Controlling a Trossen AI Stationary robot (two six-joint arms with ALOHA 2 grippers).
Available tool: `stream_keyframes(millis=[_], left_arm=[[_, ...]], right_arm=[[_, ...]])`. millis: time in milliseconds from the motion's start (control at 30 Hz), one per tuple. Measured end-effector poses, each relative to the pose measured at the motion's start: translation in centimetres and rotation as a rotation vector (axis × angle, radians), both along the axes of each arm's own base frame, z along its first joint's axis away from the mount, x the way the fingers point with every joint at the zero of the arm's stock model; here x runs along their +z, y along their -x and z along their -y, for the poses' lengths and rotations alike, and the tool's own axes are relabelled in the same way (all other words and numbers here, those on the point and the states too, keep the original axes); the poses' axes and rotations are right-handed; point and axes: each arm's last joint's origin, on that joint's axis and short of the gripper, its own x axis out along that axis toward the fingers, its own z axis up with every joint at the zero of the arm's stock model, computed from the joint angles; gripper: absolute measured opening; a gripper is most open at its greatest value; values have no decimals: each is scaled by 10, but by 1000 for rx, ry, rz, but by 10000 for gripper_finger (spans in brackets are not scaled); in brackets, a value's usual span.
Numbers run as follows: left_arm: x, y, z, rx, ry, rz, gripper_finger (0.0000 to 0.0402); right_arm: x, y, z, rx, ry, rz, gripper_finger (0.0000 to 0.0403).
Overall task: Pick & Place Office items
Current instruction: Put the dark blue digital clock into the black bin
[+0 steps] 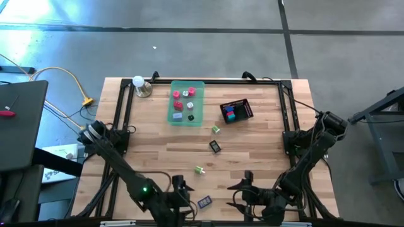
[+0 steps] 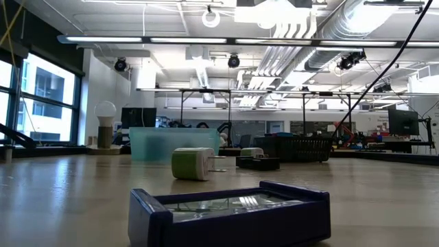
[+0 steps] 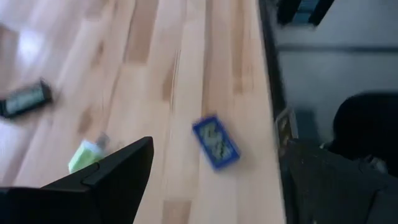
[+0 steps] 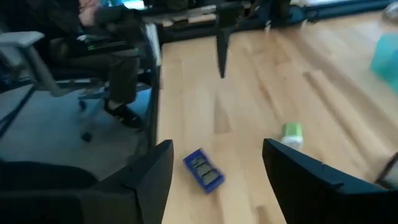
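Several small office items lie loose on the wooden table: a blue block (image 1: 204,202) near the front edge, a green-and-white piece (image 1: 199,169), a black piece (image 1: 215,146) and a green one (image 1: 216,129). More pieces lie in the translucent green tray (image 1: 172,117) and in the black mesh basket (image 1: 247,110). My left gripper (image 1: 180,186) hovers open just left of the blue block. My right gripper (image 4: 217,152) hovers open to the block's right; the blue block (image 4: 203,170) shows between its fingers, on the table beyond them.
A lamp with a white bulb (image 1: 140,84) stands at the far left corner. A black frame (image 1: 123,107) runs along the table's edges. In the right wrist view a person sits on a chair (image 4: 106,56) beyond the table. Bare wood lies between the loose pieces.
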Motion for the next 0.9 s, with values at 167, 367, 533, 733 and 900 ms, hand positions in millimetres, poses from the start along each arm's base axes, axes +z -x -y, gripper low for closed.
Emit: stream_keyframes(millis=[167,367,533,733,900], left_arm=[[-25,-1,13,35,-25,-22,356],[-58,-14,17,114,-39,-35,355],[-76,-18,22,156,-11,-47,355],[-96,-25,31,192,13,7,355],[-113,-29,42,190,38,52,355]], right_arm=[[-8,0,-5,17,-34,-34,235],[-22,-4,-10,-3,-77,-63,235],[-30,-5,-13,-20,-120,-84,235],[-38,-9,-19,-27,-149,-81,235],[-41,-10,-24,-9,-196,-73,235]])
